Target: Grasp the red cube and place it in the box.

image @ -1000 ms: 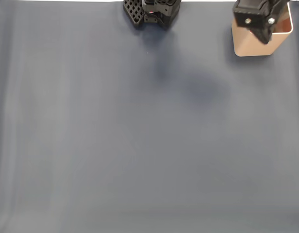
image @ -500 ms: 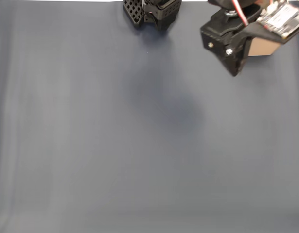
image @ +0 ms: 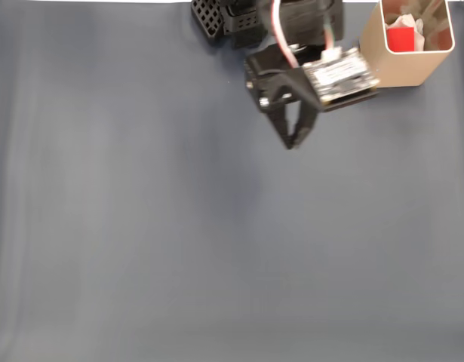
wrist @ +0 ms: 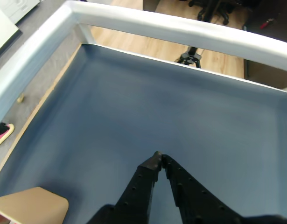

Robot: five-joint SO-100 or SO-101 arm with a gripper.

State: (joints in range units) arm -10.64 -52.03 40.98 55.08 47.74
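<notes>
The red cube [image: 401,36] lies inside the tan box [image: 401,69] at the top right of the fixed view, down against a crumpled white thing. My gripper [image: 293,140] hangs over the mat to the left of the box, fingers pointing down the picture and shut on nothing. In the wrist view the gripper [wrist: 158,157] has its black tips touching above the bare blue mat, and a corner of the box [wrist: 31,205] shows at the bottom left.
The arm's black base [image: 232,16] stands at the top centre of the fixed view. A dark blue mat [image: 179,241] covers the table. In the wrist view a white rail [wrist: 180,29] runs along the table's far edge, with wooden floor beyond.
The gripper has swung left and away from above the box, which is now uncovered with the red cube showing inside it.
</notes>
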